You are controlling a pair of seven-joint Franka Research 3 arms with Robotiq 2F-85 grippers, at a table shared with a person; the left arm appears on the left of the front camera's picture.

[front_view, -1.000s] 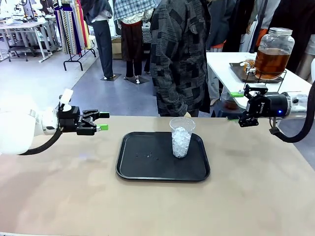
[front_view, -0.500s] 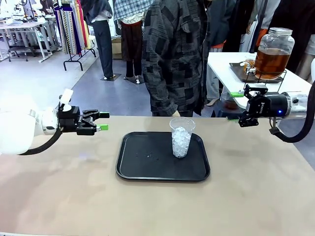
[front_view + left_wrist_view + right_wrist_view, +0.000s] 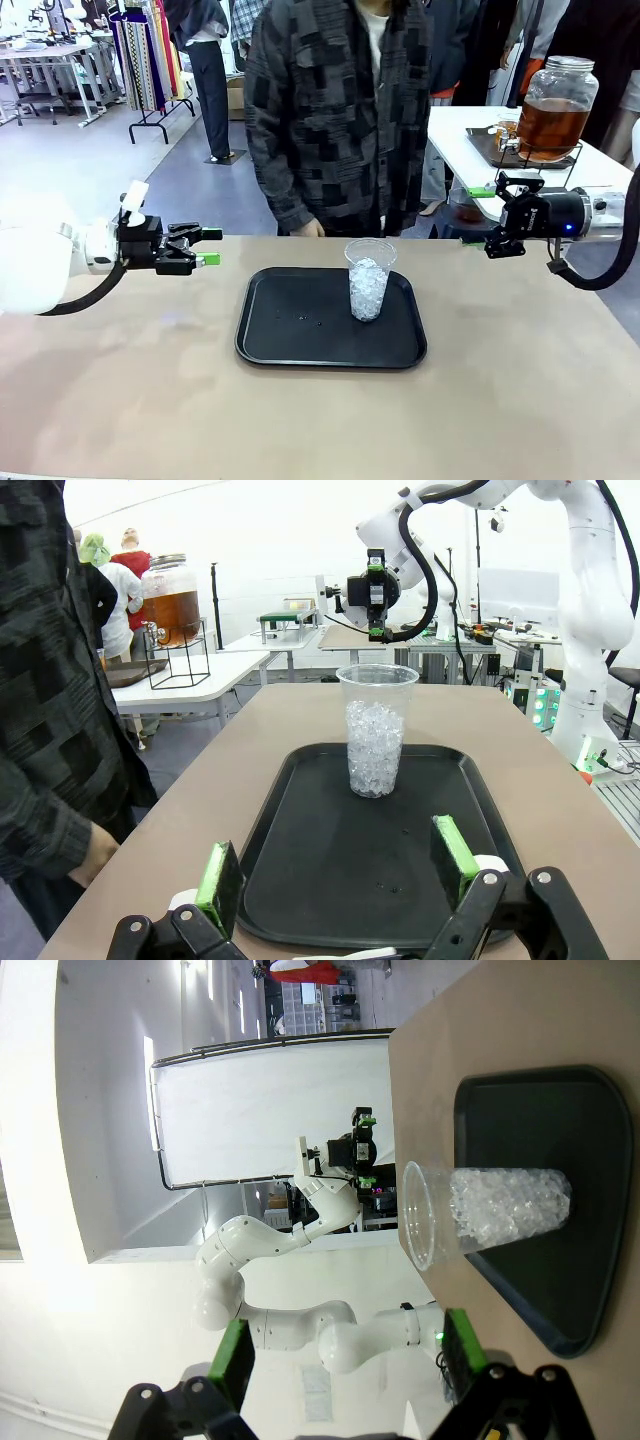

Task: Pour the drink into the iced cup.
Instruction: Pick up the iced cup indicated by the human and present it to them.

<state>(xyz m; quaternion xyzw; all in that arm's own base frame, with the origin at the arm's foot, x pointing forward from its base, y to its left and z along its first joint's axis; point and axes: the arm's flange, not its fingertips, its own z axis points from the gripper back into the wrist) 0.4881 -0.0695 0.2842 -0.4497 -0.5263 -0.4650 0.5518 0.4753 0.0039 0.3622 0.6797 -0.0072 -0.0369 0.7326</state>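
On the black tray (image 3: 300,345), in the middle of the tabletop (image 3: 120,380): iced cup (image 3: 369,280), upright, of thin clear plastic, probably light and easy to crush, so to be held softly around the lower wall. Well apart, on the side tabletop (image 3: 450,125) beyond the right pincer (image 3: 478,215): the drink (image 3: 548,128) inside a big glass dispenser jar (image 3: 555,75), likely heavy, smooth and fragile, better served at the spigot (image 3: 505,142) than lifted. Left pincer (image 3: 212,247) and right pincer both wide open, holding nothing, hovering at each side of the tray.

Bright, even light; shadows on the table (image 3: 500,400) are soft. Wrist views bend at the edges, backgrounds seemingly overexposed.
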